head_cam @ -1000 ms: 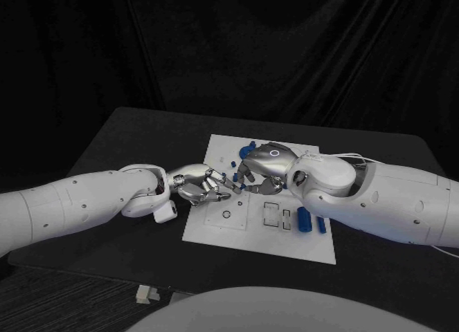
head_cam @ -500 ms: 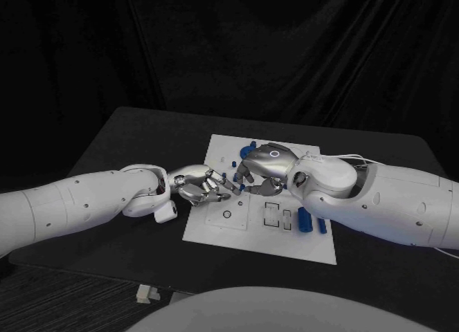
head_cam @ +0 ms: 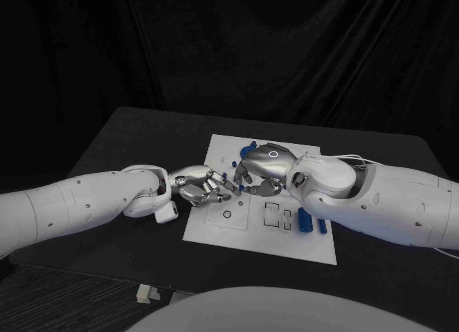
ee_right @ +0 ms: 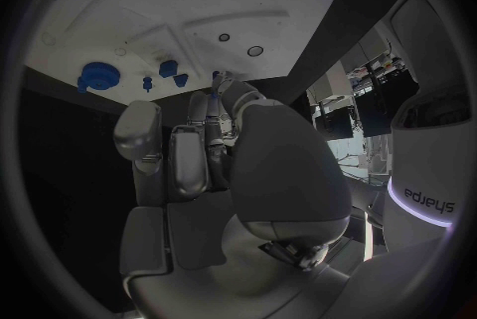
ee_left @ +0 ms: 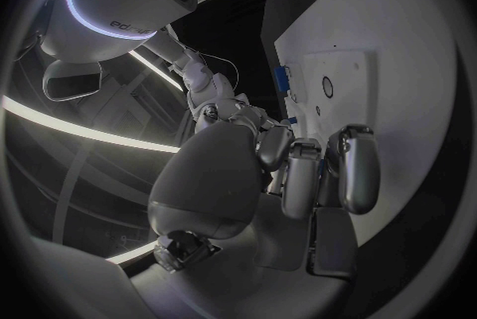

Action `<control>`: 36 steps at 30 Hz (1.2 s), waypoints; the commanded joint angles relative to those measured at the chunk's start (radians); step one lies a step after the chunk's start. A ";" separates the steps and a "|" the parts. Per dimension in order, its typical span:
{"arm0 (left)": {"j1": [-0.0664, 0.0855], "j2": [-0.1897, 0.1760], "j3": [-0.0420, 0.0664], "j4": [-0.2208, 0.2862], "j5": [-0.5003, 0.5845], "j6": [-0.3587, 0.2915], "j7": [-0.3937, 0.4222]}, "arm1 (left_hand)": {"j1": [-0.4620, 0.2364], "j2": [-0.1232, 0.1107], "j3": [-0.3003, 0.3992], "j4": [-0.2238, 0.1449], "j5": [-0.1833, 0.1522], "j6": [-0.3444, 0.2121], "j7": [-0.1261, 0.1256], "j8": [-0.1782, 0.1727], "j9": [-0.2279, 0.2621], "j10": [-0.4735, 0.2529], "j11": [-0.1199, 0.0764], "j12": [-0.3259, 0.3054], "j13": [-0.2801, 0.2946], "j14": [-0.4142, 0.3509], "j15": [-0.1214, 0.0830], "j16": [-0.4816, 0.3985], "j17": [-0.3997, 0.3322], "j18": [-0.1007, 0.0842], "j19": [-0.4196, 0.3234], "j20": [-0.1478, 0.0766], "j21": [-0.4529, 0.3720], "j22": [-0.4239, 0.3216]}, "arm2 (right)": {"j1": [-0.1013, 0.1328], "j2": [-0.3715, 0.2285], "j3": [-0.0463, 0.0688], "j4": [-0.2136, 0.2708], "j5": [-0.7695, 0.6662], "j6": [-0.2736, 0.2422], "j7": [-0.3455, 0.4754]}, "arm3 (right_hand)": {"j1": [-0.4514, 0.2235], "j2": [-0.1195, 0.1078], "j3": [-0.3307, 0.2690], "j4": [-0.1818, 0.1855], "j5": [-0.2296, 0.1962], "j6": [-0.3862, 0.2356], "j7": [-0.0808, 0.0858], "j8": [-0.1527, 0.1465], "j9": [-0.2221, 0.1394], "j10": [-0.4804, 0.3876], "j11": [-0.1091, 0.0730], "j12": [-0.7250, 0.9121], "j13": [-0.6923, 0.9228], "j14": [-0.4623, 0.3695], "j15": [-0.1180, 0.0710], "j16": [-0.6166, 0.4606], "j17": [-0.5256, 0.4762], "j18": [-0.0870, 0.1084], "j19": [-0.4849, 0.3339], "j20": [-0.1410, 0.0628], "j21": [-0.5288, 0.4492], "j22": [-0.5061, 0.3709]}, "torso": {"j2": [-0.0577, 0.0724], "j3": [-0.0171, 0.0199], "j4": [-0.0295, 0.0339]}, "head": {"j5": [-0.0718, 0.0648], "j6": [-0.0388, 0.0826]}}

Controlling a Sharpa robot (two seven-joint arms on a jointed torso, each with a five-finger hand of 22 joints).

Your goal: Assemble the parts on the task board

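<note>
The wide black bench carries the flat white rectangular task board near its middle, and both white robot arms reach in over it from either side. The left arm's silver hand hangs over the board's left edge, its fingers curled inward side by side; whether anything sits between them cannot be told. The right arm's silver hand is poised over the upper middle of the board, just beside the left hand, the two nearly meeting; its fingers are likewise curled down toward the board surface, and what they close on, if anything, cannot be told. On the board's right side, close against the right forearm, a long blue cylindrical part lies beside two dark rectangular slots. A round ring-shaped hole shows on the lower left part of the board, below the left hand. Near the board's far edge, a blue gear-like round part sits with a few smaller blue pieces just beside it, well apart from the cylinder, and a small blue block stands close to a raised white plate on the board.
</note>
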State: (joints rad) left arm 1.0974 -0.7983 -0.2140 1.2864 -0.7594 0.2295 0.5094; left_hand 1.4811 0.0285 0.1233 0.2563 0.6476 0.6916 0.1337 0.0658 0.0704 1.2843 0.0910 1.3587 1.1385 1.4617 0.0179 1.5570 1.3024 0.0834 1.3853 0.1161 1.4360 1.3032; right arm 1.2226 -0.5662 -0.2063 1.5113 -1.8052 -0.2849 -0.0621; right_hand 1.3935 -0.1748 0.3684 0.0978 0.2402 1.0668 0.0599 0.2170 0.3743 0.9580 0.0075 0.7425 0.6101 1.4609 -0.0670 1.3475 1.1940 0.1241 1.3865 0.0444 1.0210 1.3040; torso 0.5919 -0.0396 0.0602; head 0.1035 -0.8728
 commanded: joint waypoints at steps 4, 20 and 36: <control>-0.003 -0.001 0.001 0.002 0.000 0.011 0.005 | 0.003 -0.024 0.033 -0.009 -0.013 -0.003 -0.005 -0.003 -0.007 0.286 -0.046 0.212 0.432 0.109 -0.016 0.014 0.268 -0.030 0.000 -0.003 -0.004 0.155 | -0.005 0.001 0.001 -0.001 -0.007 -0.008 0.000 | 0.011 0.012 0.056 -0.004 0.046 0.014 0.022 0.033 0.058 0.002 0.011 -0.090 -0.066 0.015 0.010 0.005 0.017 -0.030 0.020 0.006 0.030 0.142 | 0.000 -0.0002 0.0004 | 0.003 0.000; -0.004 -0.038 0.001 0.024 0.000 0.001 0.002 | -0.004 -0.024 0.039 -0.009 -0.015 0.042 -0.004 0.005 -0.001 0.286 -0.046 0.212 0.432 0.109 -0.016 0.014 0.268 -0.030 -0.001 -0.003 -0.006 0.155 | -0.009 -0.003 0.001 -0.006 -0.007 0.002 -0.003 | 0.034 0.010 0.078 -0.044 0.090 0.004 0.043 0.013 0.066 0.067 0.030 -0.248 -0.209 0.015 0.031 0.003 0.012 -0.032 0.023 0.024 0.046 0.145 | 0.000 0.0002 0.0003 | 0.002 0.000; -0.004 -0.086 0.001 0.050 0.000 -0.039 0.026 | -0.011 -0.027 0.046 -0.011 -0.014 0.088 0.001 0.014 0.004 0.286 -0.042 0.212 0.432 0.109 -0.014 0.014 0.268 -0.031 0.001 -0.001 -0.005 0.157 | -0.018 -0.008 0.001 -0.017 -0.007 -0.009 -0.004 | 0.047 0.014 0.083 -0.063 0.103 0.015 0.045 0.012 0.069 0.096 0.031 -0.279 -0.240 0.015 0.032 0.003 0.011 -0.032 0.022 0.026 0.052 0.146 | -0.001 -0.0001 0.0006 | 0.005 0.000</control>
State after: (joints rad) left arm 1.0955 -0.8831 -0.2138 1.3315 -0.7598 0.2086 0.5087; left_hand 1.4692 0.0168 0.1234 0.2563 0.6475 0.7669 0.1375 0.0662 0.0707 1.2885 0.0879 1.3604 1.1436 1.4617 0.0178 1.5570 1.3024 0.0834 1.3853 0.1161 1.4360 1.3032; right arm 1.2070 -0.5725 -0.2063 1.4954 -1.8052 -0.2830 -0.0617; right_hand 1.4258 -0.1780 0.4332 0.0329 0.3022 1.0506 0.0972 0.2146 0.3994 1.0368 0.0429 0.4869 0.3814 1.4744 -0.0381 1.3476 1.1960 0.1239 1.4043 0.0628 1.0462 1.3040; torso 0.5916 -0.0396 0.0606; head 0.1082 -0.8728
